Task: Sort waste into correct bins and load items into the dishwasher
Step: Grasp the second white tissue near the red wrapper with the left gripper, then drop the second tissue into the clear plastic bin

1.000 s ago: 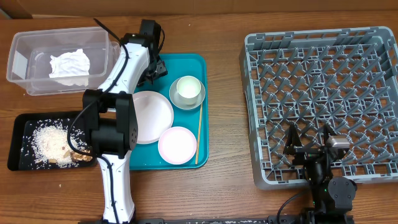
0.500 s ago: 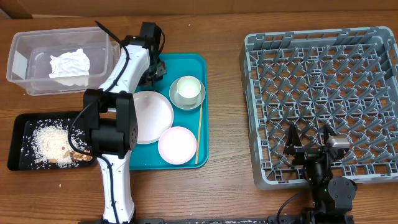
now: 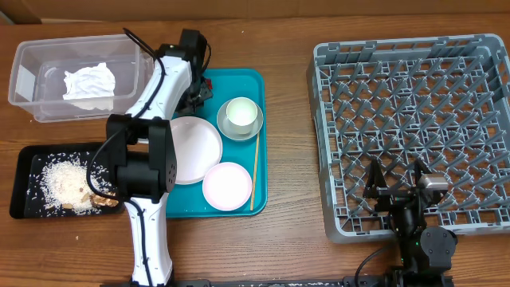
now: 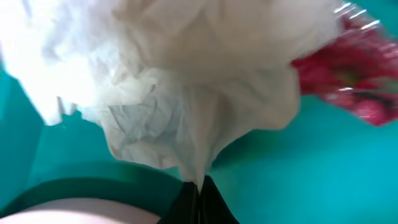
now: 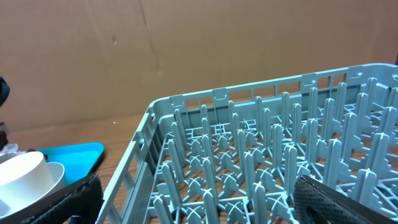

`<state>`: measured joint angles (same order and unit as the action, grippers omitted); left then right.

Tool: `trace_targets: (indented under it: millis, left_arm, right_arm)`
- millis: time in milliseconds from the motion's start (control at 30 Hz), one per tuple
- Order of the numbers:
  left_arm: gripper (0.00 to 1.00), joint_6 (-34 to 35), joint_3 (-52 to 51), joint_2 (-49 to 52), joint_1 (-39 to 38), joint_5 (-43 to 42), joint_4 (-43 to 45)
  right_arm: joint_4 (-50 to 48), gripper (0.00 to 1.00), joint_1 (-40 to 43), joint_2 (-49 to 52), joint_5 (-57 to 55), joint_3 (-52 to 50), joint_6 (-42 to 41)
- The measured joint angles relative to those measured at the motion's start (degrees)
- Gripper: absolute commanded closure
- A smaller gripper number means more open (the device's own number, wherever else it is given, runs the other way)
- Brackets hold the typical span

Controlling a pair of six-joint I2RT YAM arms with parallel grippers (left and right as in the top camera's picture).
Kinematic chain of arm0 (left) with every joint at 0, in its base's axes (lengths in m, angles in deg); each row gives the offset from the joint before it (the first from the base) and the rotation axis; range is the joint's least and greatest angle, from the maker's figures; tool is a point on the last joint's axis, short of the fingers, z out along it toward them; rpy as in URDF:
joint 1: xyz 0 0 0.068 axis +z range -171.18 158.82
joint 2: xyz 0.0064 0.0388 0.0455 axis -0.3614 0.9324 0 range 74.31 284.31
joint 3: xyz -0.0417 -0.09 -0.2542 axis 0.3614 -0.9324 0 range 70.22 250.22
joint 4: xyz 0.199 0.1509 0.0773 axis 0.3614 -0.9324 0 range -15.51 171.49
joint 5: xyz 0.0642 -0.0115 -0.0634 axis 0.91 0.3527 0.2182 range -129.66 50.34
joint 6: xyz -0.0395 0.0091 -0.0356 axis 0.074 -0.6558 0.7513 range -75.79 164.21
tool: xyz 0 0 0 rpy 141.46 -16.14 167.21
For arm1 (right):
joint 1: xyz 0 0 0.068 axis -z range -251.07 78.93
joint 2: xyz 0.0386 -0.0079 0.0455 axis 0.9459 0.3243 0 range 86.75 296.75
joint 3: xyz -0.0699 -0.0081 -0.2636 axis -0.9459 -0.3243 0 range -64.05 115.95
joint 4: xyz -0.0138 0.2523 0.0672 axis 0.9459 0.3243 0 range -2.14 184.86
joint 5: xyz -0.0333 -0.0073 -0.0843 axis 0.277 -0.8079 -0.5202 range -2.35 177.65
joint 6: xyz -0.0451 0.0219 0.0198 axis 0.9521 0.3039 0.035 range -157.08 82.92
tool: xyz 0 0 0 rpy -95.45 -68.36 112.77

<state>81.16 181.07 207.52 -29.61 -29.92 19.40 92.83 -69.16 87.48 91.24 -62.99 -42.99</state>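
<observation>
My left gripper [image 3: 198, 89] is at the far left corner of the teal tray [image 3: 259, 80], shut on a crumpled white tissue [image 4: 186, 93]. In the left wrist view its dark fingertips [image 4: 200, 190] pinch the tissue's lower fold. A red wrapper [image 4: 351, 81] lies just right of the tissue and shows beside the gripper from overhead [image 3: 209, 82]. On the tray sit a white cup in a grey bowl [image 3: 240, 116], two pale plates [image 3: 195, 147] [image 3: 227, 185] and a wooden chopstick [image 3: 255, 171]. My right gripper [image 3: 396, 182] stands open over the near edge of the grey dish rack [image 3: 414, 119], holding nothing [image 5: 205, 205].
A clear plastic bin [image 3: 32, 76] with a white tissue in it stands at the far left. A black tray [image 3: 28, 159] with rice and food scraps lies in front of it. The left arm's white links stretch from the table's front edge to the tray.
My left gripper has closed on the white tissue at the tray's corner. The red wrapper now shows beside it. The right arm has not moved.
</observation>
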Motion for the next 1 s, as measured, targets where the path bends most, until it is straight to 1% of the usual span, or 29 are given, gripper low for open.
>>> trace_targets:
  millis: [333,433,633,1000]
  left_arm:
    - [0.96,-2.6,15.74,-1.81,-0.2,-0.02,-9.86]
    - [0.96,-2.64,18.99,-3.78,-0.15,0.22,-9.66]
    - [0.96,-3.1,21.46,-5.99,1.64,2.62,-6.62]
    - [0.96,-4.33,21.53,-5.99,10.67,4.48,-4.09]
  right_arm:
    - [0.0,0.0,-0.02,0.0,-0.02,0.0,-0.02]
    - [0.02,0.0,-0.02,0.0,-0.02,0.0,-0.02]
    - [-0.02,0.0,0.0,0.0,-0.02,0.0,-0.02]
    - [-0.02,0.0,-0.02,0.0,-0.02,0.0,0.0]
